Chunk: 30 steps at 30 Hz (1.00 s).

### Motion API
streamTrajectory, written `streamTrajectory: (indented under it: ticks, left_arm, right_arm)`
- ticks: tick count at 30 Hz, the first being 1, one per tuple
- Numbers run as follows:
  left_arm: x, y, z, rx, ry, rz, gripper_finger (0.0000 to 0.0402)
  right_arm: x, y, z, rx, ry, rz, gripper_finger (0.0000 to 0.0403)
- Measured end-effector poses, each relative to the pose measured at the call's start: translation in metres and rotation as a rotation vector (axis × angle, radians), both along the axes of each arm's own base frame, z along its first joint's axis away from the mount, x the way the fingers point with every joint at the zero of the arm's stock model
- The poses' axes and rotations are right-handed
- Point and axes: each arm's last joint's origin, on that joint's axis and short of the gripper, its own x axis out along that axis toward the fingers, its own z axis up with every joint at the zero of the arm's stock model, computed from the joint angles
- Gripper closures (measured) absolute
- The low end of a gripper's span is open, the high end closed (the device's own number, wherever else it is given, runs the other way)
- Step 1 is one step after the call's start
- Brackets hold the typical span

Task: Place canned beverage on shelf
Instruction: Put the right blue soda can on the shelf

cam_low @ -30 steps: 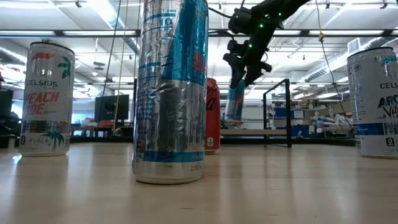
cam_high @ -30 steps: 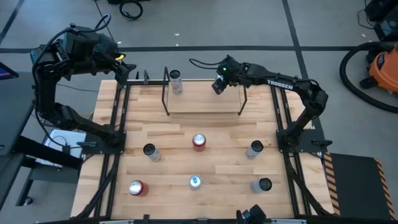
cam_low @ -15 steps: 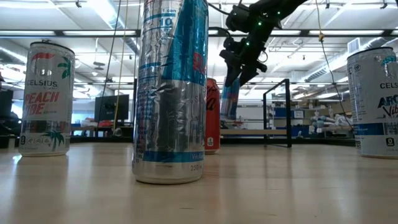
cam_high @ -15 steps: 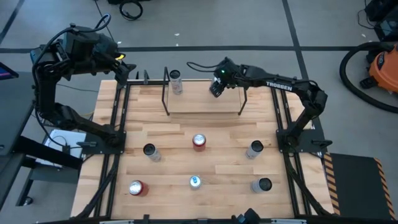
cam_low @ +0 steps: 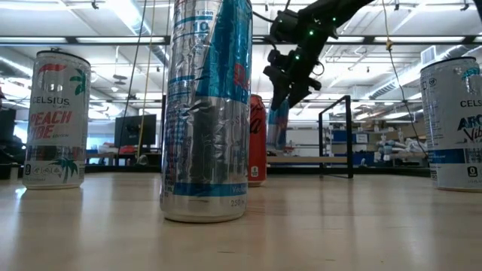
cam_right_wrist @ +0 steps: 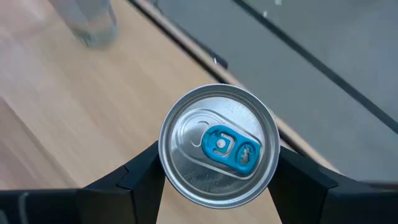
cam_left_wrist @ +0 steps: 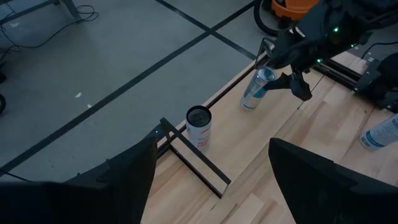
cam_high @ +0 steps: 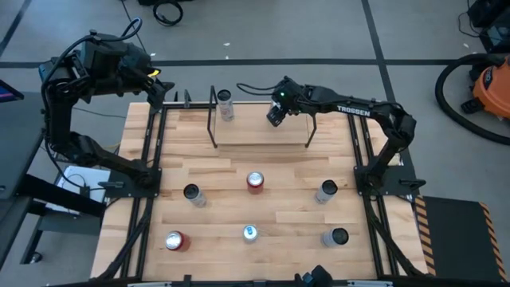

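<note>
The right gripper (cam_high: 274, 116) is clamped on a blue-tabbed can (cam_right_wrist: 219, 145), carrying it tilted above the shelf (cam_high: 259, 132), over its back edge right of centre. One can (cam_high: 225, 104) already stands at the shelf's left end. The held can's long axis leans off vertical, so it likely needs righting before lowering onto the board below. The left gripper (cam_left_wrist: 208, 171) waits well left of the shelf, jaws apart and empty.

Grey floor (cam_high: 335, 32) crossed by dark lines, an orange vacuum (cam_high: 488, 86) beyond the table's (cam_high: 271, 211) right edge, ceiling strip lights (cam_low: 120, 15) overhead.
</note>
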Motion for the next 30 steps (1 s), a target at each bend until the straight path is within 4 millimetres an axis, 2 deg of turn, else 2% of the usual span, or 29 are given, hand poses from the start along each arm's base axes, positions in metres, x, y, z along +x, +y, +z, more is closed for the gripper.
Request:
streamTrajectory:
  ticks: [12, 30]
  left_arm:
    - [0.0, 0.0, 0.0, 0.0, 0.0, 0.0, 0.009]
    - [0.0, 0.0, 0.0, 0.0, 0.0, 0.0, 0.009]
  right_arm:
    - [-0.009, -0.013, -0.001, 0.024, 0.016, -0.012, 0.0152]
    - [-0.01, -0.016, -0.009, 0.061, 0.046, -0.009, 0.0149]
